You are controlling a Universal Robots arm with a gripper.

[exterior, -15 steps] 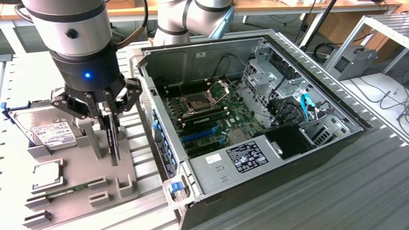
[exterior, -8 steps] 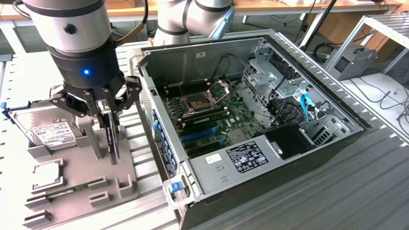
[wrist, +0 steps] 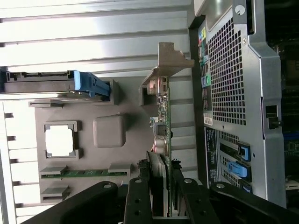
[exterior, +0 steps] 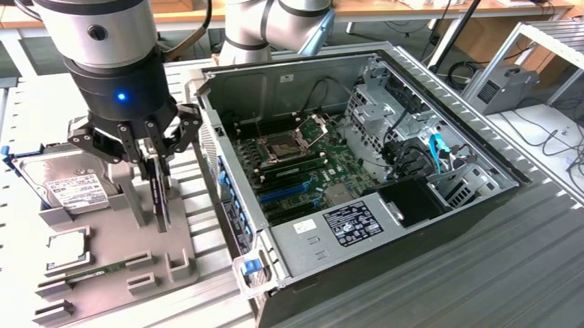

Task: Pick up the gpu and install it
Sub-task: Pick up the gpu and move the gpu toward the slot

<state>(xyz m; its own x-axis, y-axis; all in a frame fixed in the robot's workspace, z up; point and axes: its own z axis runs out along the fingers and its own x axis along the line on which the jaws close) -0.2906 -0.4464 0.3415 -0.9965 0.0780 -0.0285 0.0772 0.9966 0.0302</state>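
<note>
Item: gpu (exterior: pixel 163 198) (wrist: pixel 163 121), held on edge above the grey holder (exterior: pixel 119 239), directly under the pincer (exterior: pixel 153 162) (wrist: pixel 161 170). The pincer's jaws are partly closed over the card's upper edge; in the wrist view one black finger lies against each face, so it appears to grip the card while the card hangs clear of its slot. Card: thin, flat, rectangular, green board with small chips and a dark ribbed block near the fingers; bent silver bracket (wrist: pixel 172 59) at one end. Holder: matte grey moulded plate with raised blocks and pockets, lying on a ribbed metal bench (exterior: pixel 511 273). In the exterior view, a hard drive (exterior: pixel 73 183) stands at 9 o'clock of the card, silver with a white label, print too small to read. A square processor (exterior: pixel 65 247) lies at 7 o'clock, and a slim green memory stick (exterior: pixel 91 273) beyond it. An open case (exterior: pixel 273 65) is at 3 o'clock, of grey sheet metal with a perforated rear, its green motherboard (exterior: pixel 301 164) exposed. A black label (exterior: pixel 351 222) inside bears white text, illegible.
</note>
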